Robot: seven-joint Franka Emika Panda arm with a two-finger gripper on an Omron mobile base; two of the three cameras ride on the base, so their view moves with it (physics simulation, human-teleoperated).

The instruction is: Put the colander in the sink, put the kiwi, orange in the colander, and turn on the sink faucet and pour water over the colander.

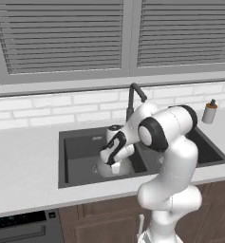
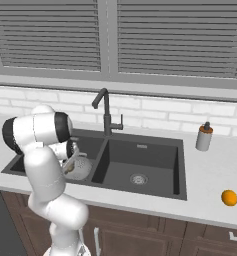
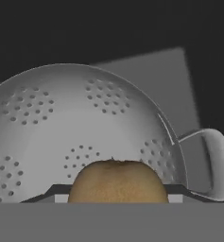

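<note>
- Hand view: the kiwi [image 3: 118,182] sits between the dark fingertips of the hand [image 3: 118,197], which is closed on it, just above the bowl of the colander [image 3: 61,127].
- One loop handle [image 3: 217,160] of the colander shows beside the fruit.
- Left base view: the colander [image 1: 119,167] stands in one basin of the sink [image 1: 76,147], with the hand [image 1: 113,159] low over it.
- The sink faucet [image 2: 106,114] rises behind the sink [image 2: 140,160], at the divider between its basins.
- Right base view: the orange [image 2: 229,198] lies on the worktop [image 2: 215,175], well apart from the sink, on the far side from the colander [image 2: 80,167].
- The soap bottle [image 2: 204,136] stands near the sink's back corner.
</note>
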